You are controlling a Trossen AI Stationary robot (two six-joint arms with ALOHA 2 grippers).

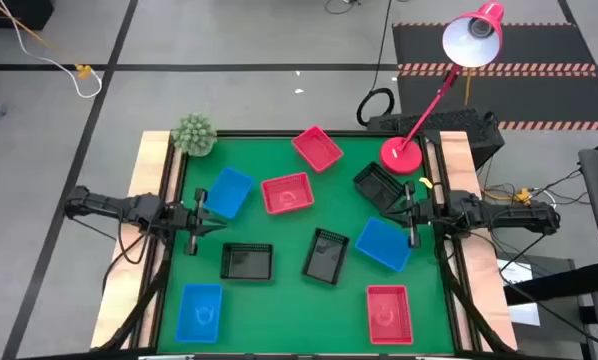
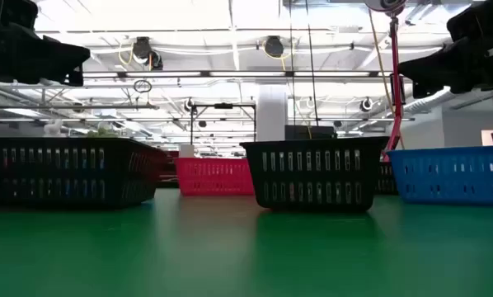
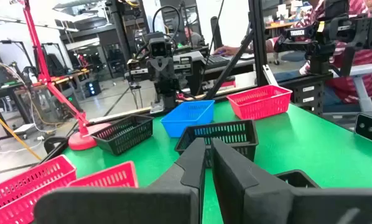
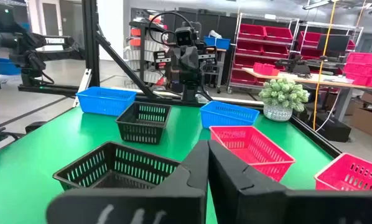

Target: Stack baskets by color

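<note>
Nine baskets lie scattered on the green table [image 1: 279, 300], each on its bottom. The red ones are at the far middle [image 1: 317, 148], the centre [image 1: 286, 194] and the near right [image 1: 388, 313]. The blue ones are at the left [image 1: 226, 192], the right [image 1: 383, 244] and the near left [image 1: 200, 312]. The black ones are at the far right [image 1: 378, 186] and the near centre [image 1: 247, 261] [image 1: 327, 256]. My left gripper [image 1: 201, 222] [image 3: 208, 155] hovers shut at the left edge, holding nothing. My right gripper [image 1: 411, 214] [image 4: 207, 152] hovers shut at the right edge, between a black and a blue basket.
A red desk lamp's round base [image 1: 401, 154] stands at the far right corner, its head [image 1: 473, 38] beyond the table. A green plant [image 1: 194, 134] sits at the far left corner. Wooden boards [image 1: 149, 200] border both sides. A person in a striped shirt [image 3: 354, 56] shows beyond the table.
</note>
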